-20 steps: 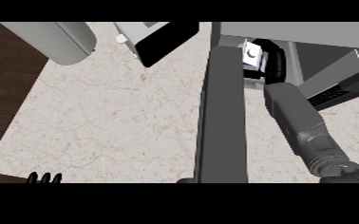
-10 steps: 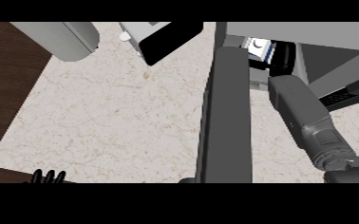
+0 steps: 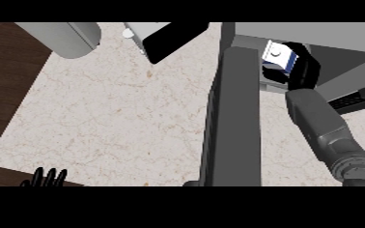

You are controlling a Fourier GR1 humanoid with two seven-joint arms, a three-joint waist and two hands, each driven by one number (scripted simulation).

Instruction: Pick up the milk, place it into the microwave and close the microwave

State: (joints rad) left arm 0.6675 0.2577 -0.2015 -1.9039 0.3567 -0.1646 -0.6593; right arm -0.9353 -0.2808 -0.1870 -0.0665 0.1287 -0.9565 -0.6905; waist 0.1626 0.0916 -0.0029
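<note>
The right hand (image 3: 305,70) has its fingers curled round the milk (image 3: 276,57), holding it in the mouth of the microwave (image 3: 285,31), beside the open door (image 3: 231,111); it should set the carton upright, well inside, before letting go; the left hand (image 3: 46,178) rests open, bottom left.

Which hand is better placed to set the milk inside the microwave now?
Right: the right hand is curled round the milk at the microwave, while the left hand rests open at the view's lower left.
</note>
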